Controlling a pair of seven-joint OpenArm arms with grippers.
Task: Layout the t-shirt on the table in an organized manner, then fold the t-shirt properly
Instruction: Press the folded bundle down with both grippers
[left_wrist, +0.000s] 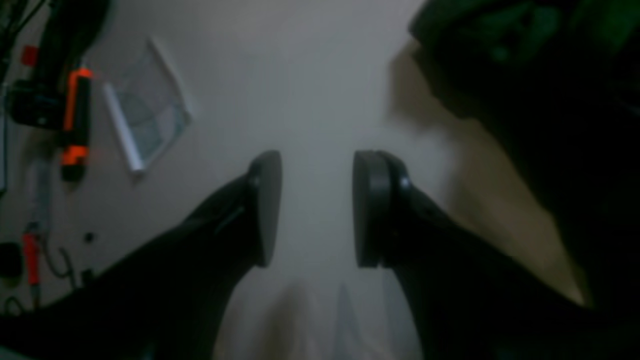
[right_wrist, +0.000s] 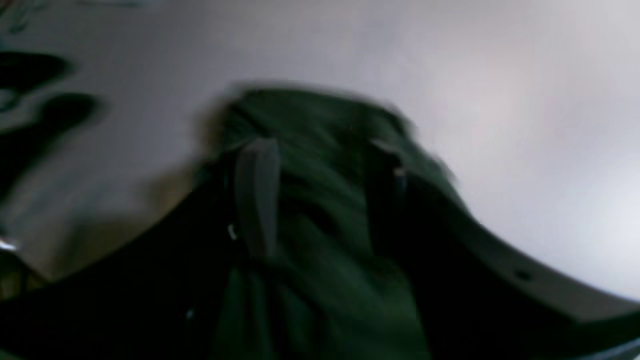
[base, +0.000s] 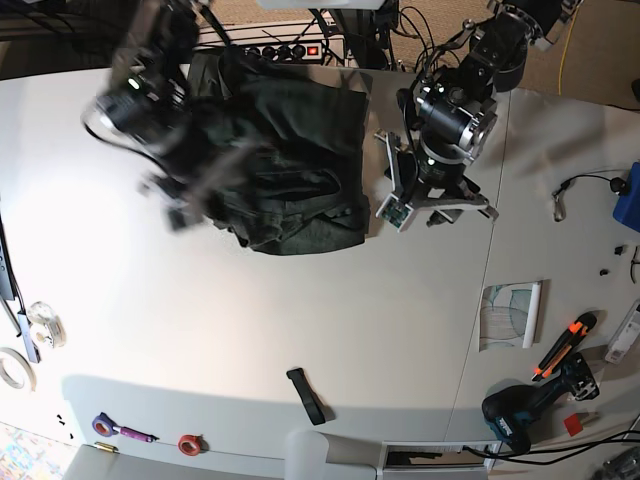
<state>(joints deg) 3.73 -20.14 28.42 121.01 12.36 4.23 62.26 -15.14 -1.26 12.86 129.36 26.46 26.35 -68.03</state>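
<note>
Left wrist view: our left jaws are spread and empty, the t-shirt (left_wrist: 550, 100) to their right. Right wrist view: bunched cloth lies beyond our right jaws; they are part open and empty. Base view: we should pinch the edge nearest the left jaws, then draw apart gently.

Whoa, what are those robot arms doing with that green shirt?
They are meant to spread the shirt flat and fold it. The right hand is part open and empty above the green cloth. The left hand is open and holds nothing, over bare table beside the shirt. The shirt lies crumpled near one table edge, not yet flat or folded.
</note>
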